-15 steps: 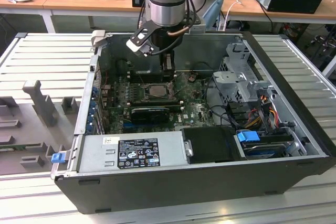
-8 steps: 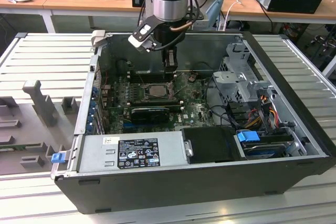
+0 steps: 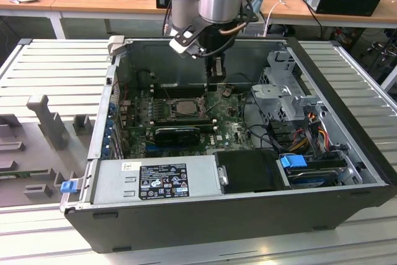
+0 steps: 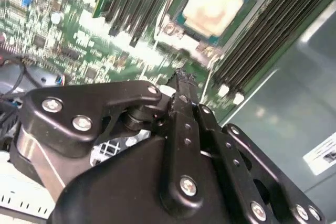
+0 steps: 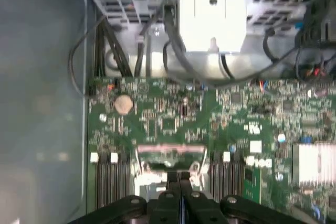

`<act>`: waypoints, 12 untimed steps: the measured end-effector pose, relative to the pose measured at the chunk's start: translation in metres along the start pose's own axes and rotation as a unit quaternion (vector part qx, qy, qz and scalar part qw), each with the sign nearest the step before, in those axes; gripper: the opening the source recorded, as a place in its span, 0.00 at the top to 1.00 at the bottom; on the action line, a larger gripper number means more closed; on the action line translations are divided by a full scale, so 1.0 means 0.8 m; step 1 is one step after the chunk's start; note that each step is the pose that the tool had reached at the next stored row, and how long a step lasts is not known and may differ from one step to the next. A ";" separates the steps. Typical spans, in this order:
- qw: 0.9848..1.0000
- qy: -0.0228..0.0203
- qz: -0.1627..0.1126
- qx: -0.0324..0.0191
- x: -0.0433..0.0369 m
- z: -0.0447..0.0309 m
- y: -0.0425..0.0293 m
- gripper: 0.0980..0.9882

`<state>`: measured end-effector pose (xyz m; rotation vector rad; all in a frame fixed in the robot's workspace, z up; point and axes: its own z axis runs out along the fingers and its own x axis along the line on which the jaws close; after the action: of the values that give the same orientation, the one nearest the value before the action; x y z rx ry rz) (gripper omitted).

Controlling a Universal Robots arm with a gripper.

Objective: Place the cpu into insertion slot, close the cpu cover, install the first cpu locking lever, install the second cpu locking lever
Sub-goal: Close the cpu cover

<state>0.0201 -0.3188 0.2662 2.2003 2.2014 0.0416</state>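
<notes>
Exterior view: gripper, jaws together, hangs upper centre, near the chip. Pressing there likely needs slow, straight motion.

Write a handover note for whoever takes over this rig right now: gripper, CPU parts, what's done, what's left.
Gripper: shut, holding nothing, tips low over the motherboard beside the insertion slot.
Cpu: lying in the slot.
Cpu cover: seems down around it; not certain.
Done: cpu placed.
Left: check the cover; the locking levers' state cannot be made out.
</notes>
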 end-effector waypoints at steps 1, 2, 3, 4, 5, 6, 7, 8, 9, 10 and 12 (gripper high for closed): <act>1.000 0.000 0.000 0.000 0.000 0.0003 0.0053 0.99; 1.000 0.000 0.000 0.001 0.000 0.0008 0.0130 0.99; 1.000 0.000 0.000 0.001 0.001 0.0017 0.0213 0.99; 1.000 0.000 0.000 0.001 0.001 0.0028 0.0266 0.99; 1.000 0.000 0.000 0.001 0.002 0.0034 0.0297 0.99; 1.000 0.000 -0.001 0.001 0.002 0.0050 0.0351 0.99; 1.000 0.000 -0.002 0.001 0.003 0.0087 0.0421 0.99; 1.000 0.000 -0.002 0.002 0.003 0.0107 0.0460 0.99; 1.000 0.000 -0.002 0.002 0.003 0.0122 0.0479 0.99; 1.000 0.000 -0.002 0.002 0.003 0.0165 0.0485 0.99; 1.000 0.000 -0.002 0.003 0.003 0.0213 0.0471 0.99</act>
<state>0.0584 -0.3161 0.2506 2.1991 2.2090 0.0347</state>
